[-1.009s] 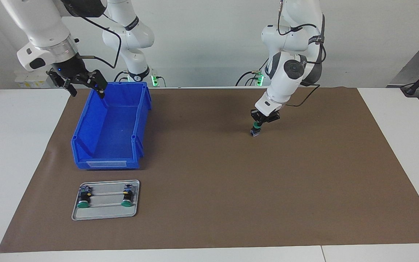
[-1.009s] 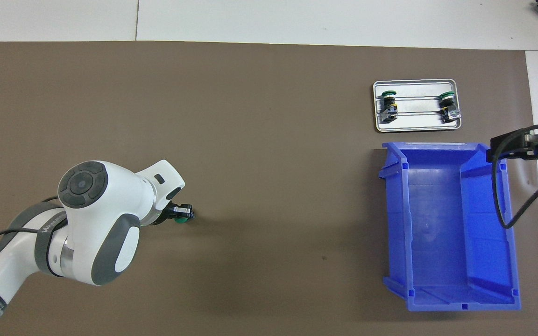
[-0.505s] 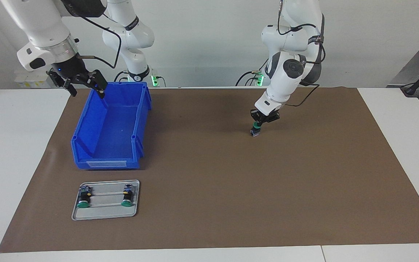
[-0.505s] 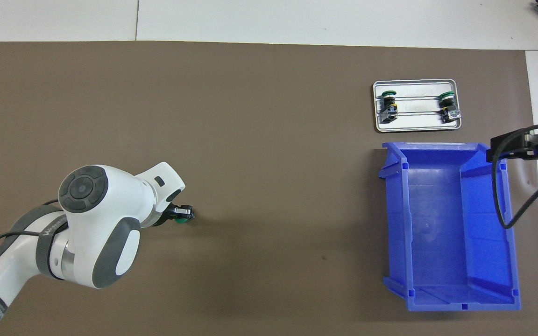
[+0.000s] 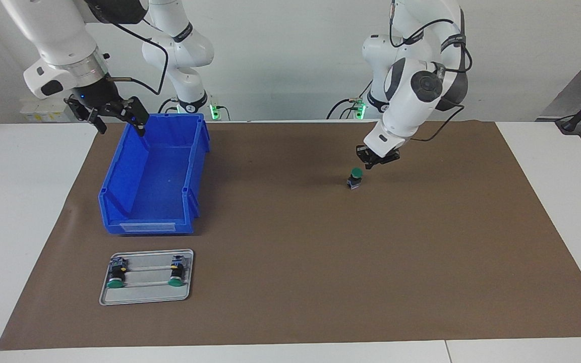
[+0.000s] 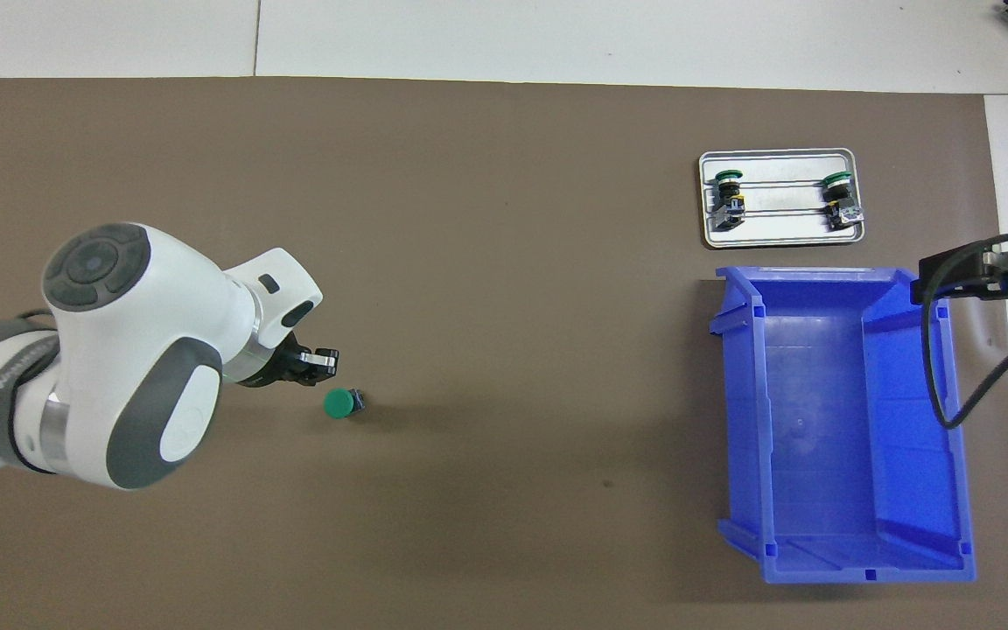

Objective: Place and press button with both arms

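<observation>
- The left end effector [image 5: 377,160] has lifted off the button [image 5: 354,179] that it was pressing down on half a second ago; it now hangs just above and beside it, fingertips pressed together, holding nothing.
- The button stands upright on its grey base on the brown mat [image 5: 321,262], green cap up, toward the left arm's end of the counter [image 5: 563,166] and well apart from the blue bin [image 5: 154,181].
- I take this to mean that the press on this button is done, or that the arm is backing off for another try; the placing step looks finished.
- The right end effector [image 5: 114,113] has not moved: it waits over the bin's end nearest the tray, fingers spread and empty.
- Two more green-capped buttons [image 5: 115,274] lie on their sides on the metal tray [image 5: 144,297], which sits just beside the bin, farther from the robots.
- Hard to make out: whether the cap sprang back fully. It seems raised, but I would not swear to it.
- In the overhead view the left arm's elbow hides much of its wrist, and the right end effector [image 6: 990,276] is cut off at the edge.
</observation>
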`<state>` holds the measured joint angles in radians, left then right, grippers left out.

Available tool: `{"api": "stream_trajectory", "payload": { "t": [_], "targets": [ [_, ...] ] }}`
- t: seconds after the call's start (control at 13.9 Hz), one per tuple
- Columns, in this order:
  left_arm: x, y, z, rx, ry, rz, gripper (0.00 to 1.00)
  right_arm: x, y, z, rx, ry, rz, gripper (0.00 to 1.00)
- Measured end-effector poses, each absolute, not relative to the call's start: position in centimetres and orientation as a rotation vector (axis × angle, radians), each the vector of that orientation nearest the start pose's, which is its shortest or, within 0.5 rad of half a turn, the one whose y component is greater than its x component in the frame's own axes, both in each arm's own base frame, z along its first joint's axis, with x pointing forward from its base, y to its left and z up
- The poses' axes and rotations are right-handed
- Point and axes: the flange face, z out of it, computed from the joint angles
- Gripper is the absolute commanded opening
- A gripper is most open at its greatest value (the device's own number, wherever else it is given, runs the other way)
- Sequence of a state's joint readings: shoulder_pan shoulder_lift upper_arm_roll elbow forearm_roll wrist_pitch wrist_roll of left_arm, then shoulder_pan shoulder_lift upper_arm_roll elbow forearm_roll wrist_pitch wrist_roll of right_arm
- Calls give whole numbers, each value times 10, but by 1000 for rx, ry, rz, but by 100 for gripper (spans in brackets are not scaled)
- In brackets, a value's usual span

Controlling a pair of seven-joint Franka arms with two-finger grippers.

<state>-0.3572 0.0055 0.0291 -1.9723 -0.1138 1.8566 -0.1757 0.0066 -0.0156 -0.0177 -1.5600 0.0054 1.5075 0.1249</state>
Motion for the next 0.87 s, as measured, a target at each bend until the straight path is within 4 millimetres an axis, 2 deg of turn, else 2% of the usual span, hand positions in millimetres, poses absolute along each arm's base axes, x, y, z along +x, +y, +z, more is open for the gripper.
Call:
{"api": "stream_trajectory", "payload": {
  "t": [0.36,0.58,0.65,0.79,0.87],
  "targets": [
    [567,-113,521,-3153,27,216,0,543,-5,633,-3130,213,58,100],
    [589,-82,543,-3153,-47,229,1,543,-5,633,-3130,213,58,100],
    [595,-78,550,-3155,-59,216,4,543,-5,633,-3130,213,58,100],
    [604,-71,559,-3160,-79,184,15,543,-5,633,-3130,213,58,100],
    [607,-67,563,-3162,-84,169,29,543,-5,633,-3130,213,58,100]
  ]
}}
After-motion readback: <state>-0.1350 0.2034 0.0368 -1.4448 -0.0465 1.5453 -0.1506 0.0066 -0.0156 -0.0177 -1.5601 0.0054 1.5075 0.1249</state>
